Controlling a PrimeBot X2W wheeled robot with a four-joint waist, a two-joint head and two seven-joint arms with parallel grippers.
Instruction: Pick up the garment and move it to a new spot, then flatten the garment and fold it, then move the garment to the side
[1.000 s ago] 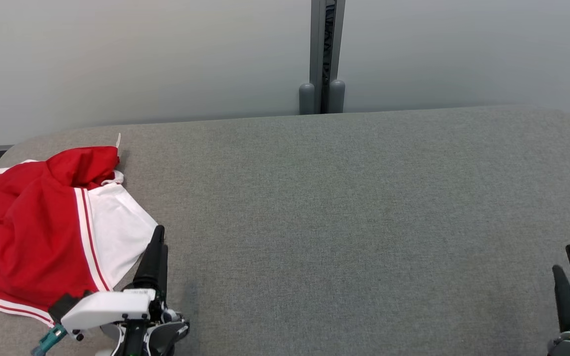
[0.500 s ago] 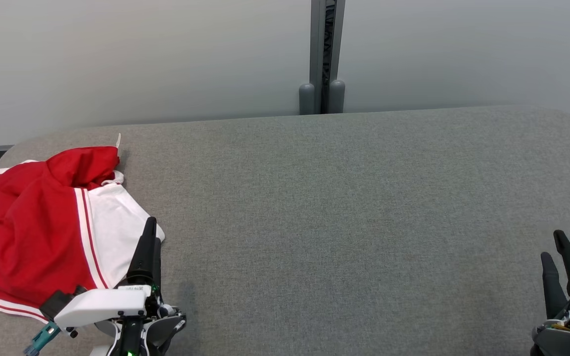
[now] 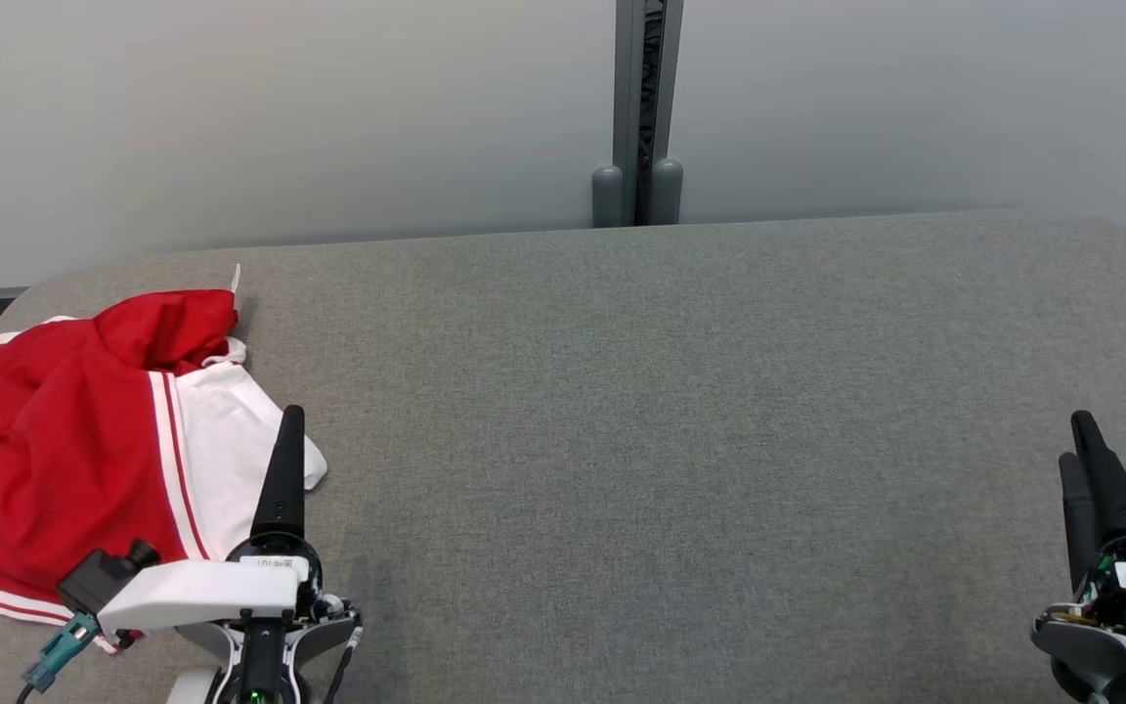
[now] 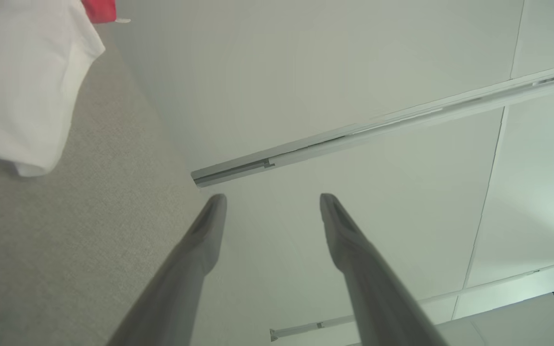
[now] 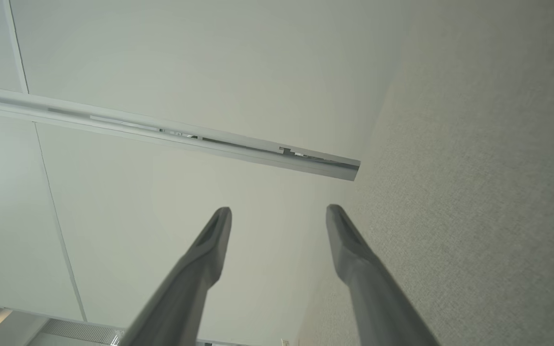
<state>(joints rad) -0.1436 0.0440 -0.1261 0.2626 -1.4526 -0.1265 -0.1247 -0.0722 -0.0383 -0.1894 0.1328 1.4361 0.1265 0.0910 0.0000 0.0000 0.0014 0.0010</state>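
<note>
From the head view, the garment [image 3: 84, 450], red with a white panel and white stripes, lies crumpled at the left end of the grey desk [image 3: 671, 440]. Its longer stretch runs from the near left edge toward the far side, the white panel points to the desk's middle, and its stripes run near to far. The left hand [image 3: 287, 430] stands just at the panel's right edge with its fingers pointing away from the robot; whether it touches the cloth I cannot tell. The right hand [image 3: 1074, 438] is well apart at the desk's right end. Here both pairs of fingers overlap, so the gap between them is hard to read. The left wrist view settles it: the left hand [image 4: 272, 199] is released, nothing between its fingers, with the white cloth [image 4: 17, 81] off to the upper left on the desk [image 4: 65, 240]. The right wrist view shows the right hand [image 5: 278, 210] likewise spread and empty beside bare desk [image 5: 474, 192].
</note>
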